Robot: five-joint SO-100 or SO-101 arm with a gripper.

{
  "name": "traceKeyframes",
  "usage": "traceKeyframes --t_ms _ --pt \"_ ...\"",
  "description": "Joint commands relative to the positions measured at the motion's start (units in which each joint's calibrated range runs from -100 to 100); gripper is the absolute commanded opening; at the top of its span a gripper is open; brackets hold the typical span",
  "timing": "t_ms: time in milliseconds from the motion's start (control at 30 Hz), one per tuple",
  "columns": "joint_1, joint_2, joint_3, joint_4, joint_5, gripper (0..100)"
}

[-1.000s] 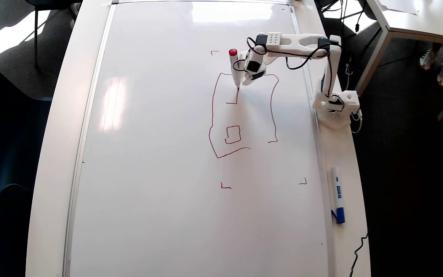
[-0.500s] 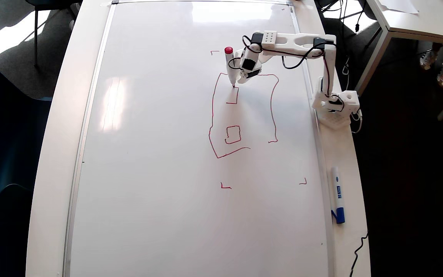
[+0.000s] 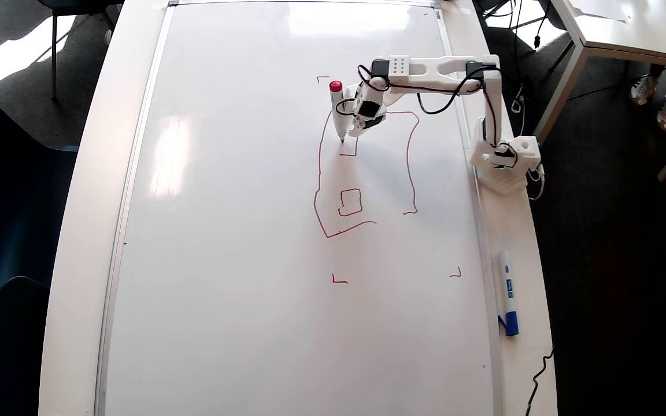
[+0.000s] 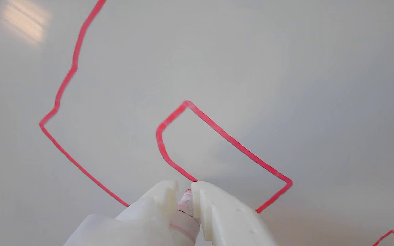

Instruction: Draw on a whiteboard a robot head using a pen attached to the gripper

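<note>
Grips the pen (image 3: 339, 112) between the fingers (image 4: 214, 205), closed narrow on the barrel just above the tip, red end up. Rests the tip on the whiteboard (image 3: 240, 260), inside the upper left part of the robot head (image 3: 317, 185) in the overhead view, at the open side of a small upper square (image 4: 231, 140) that is not yet closed.

Most likely to go wrong here: missing the closure. Leaves only one short side to draw, down to the loose end near the lower edge of the wrist view; any drift off that line would probably give an overlap or a gap instead of a clean corner. Shows wobble already in the long sides of the outline, so a steady short stroke cannot be counted on.

Could also press too lightly or too hard. With the arm reaching far out from its base at the worktop (image 3: 78, 231) edge, a slight rise would likely break the line, and a slight drop might drag the tip and kink the stroke, or push the pen up through the fingers.

Risks smearing too: hangs low over fresh red ink, close to the top edge of the outline.

Has more left besides: a gap low in the outline, beside the finished lower square (image 3: 350, 202).
</note>
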Motion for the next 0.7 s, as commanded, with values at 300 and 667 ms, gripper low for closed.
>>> traceKeyframes --t_ms 300,667 --pt "-4.25 -0.83 -1.74 0.35 -2.33 1" --pt "-4.70 -7.37 -9.09 10.95 -2.22 1"
